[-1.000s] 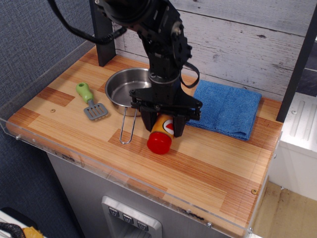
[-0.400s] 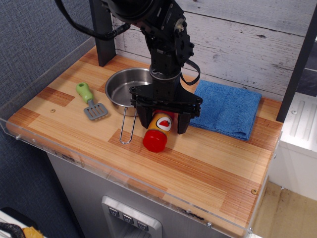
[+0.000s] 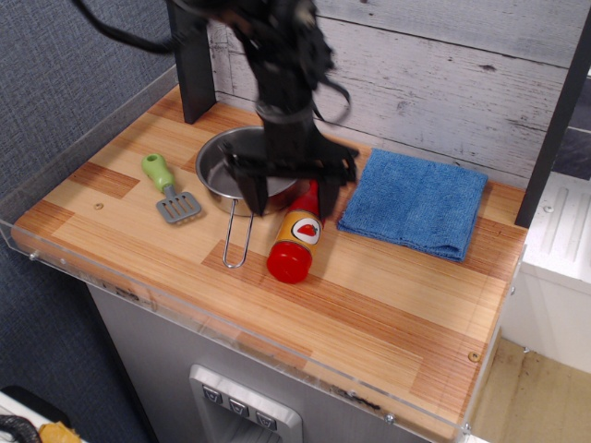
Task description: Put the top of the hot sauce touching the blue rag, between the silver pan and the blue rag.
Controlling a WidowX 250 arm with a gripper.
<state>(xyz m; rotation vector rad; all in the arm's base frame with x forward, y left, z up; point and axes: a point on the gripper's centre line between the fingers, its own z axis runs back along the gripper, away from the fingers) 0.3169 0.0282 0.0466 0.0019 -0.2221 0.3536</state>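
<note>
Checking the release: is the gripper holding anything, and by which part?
Nothing. The open gripper is above the hot sauce, which lies on the table.

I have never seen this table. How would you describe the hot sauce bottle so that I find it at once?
Look at the wooden table and find the round silver pan near its back edge, with the blue rag to its right. The hot sauce lies on its side in front of the gap between them. It is the only orange-yellow thing there, with a wide red base towards the front.

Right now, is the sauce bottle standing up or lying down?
Lying down: the bottle rests on its side, red base toward the camera, neck pointing back.
</note>
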